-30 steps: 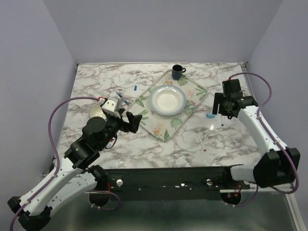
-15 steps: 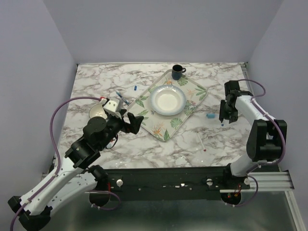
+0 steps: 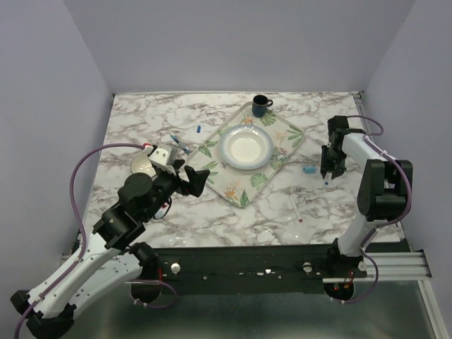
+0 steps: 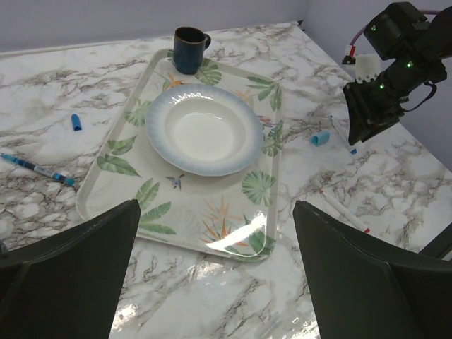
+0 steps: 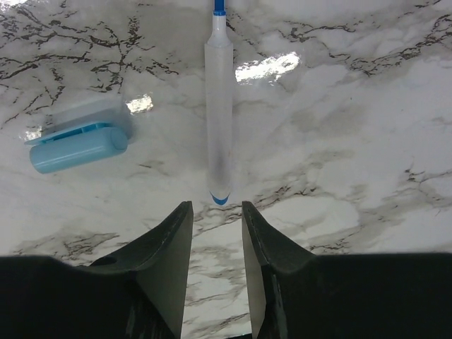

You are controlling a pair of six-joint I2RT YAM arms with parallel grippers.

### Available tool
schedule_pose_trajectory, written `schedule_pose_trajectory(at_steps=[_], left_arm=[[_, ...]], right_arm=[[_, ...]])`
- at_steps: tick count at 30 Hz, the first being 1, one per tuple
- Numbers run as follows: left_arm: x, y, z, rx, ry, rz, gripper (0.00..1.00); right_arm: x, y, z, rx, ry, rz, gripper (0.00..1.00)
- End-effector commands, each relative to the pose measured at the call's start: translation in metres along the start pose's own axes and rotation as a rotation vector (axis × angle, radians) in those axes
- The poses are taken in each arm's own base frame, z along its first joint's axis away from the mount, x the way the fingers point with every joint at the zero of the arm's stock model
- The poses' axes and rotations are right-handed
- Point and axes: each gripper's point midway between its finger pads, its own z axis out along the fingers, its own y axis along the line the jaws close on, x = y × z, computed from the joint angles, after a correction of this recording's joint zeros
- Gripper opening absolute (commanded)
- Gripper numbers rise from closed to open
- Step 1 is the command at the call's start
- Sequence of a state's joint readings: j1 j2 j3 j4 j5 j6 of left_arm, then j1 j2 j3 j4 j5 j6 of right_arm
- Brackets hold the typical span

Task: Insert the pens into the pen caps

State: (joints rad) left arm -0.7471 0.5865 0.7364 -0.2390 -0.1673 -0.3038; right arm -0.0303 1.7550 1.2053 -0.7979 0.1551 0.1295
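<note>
Right, the right claw (image 5: pixel 216 206) hung low over the counter (image 5: pixel 367 127), fingers set close but parted, gripping nothing. The blue-tipped white marker (image 5: pixel 219 106) lay flat just ahead of the fingertips, its butt end at the gap. The light-blue cap (image 5: pixel 79 147) lay beside it, not touching. Over on the other side, the left claw (image 4: pixel 215 208) stood spread wide above the leafy tray (image 4: pixel 212 233), which carried a bowl (image 4: pixel 205 131) and mug (image 4: pixel 189 49). A blue cap (image 4: pixel 75 122) and thin blue pen (image 4: pixel 39 169) lay left of the tray, the red-tipped marker (image 4: pixel 344 210) right of it.
</note>
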Motion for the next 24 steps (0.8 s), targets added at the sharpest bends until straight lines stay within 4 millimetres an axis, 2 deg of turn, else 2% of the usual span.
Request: schedule_pose_trajectory(at_steps=[1, 15, 24], left_arm=[[-0.002, 0.001, 0.002, -0.003, -0.012, 0.004, 0.99], [0.0, 0.003, 0.003, -0.015, -0.01, 0.01, 0.99], [-0.002, 0.002, 0.001, -0.001, -0.022, 0.024, 0.99]], right_arm=[[-0.002, -0.002, 0.01, 0.005, 0.021, -0.005, 0.4], [-0.002, 0.005, 0.027, -0.043, 0.066, 0.001, 0.38], [0.006, 0.004, 0.037, -0.028, 0.105, 0.005, 0.25]])
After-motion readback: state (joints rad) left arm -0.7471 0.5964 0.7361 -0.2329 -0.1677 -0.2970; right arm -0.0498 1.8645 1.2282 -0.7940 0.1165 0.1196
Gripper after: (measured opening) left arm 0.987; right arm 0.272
